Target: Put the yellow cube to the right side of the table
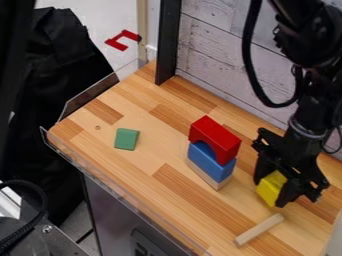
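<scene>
The gripper point(272, 193) hangs low at the right of the wooden table point(150, 172), with its two fingers against opposite sides of the yellow cube point(270, 187). It is shut on the cube, which sits between the fingertips at or just above the tabletop; whether it touches the wood I cannot tell. Part of the cube is hidden behind the fingers.
Left of the gripper stands a stack with a red arch block point(215, 139) on a blue block point(210, 162) and a plain wood block point(206, 175). A green block point(126, 139) lies farther left. A wooden stick point(259, 229) lies near the front edge. A wall point(220, 65) rises behind.
</scene>
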Robot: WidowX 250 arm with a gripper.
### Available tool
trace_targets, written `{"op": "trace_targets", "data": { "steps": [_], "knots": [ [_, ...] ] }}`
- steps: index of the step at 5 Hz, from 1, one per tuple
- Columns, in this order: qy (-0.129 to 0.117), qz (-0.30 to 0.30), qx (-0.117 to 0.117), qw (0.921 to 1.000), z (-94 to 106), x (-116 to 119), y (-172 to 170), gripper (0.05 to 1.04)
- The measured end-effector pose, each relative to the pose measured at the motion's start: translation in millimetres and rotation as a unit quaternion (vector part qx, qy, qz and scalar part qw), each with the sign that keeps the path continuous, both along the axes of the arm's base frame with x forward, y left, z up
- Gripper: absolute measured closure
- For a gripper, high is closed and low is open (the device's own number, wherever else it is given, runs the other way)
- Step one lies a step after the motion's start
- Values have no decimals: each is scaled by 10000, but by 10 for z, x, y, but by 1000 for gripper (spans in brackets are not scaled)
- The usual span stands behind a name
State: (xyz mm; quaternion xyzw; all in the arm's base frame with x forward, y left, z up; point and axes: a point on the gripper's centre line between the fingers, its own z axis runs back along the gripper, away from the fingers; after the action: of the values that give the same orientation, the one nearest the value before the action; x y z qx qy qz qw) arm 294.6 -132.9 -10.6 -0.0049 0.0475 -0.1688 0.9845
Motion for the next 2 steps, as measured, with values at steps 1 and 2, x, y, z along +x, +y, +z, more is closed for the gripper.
{"op": "trace_targets", "data": {
  "steps": [1, 2],
  "knots": [
    [-49, -68, 75, 9999, -64, 38, 10, 512],
    [1, -70, 95, 9999, -96, 72, -5, 512]
  ]
}}
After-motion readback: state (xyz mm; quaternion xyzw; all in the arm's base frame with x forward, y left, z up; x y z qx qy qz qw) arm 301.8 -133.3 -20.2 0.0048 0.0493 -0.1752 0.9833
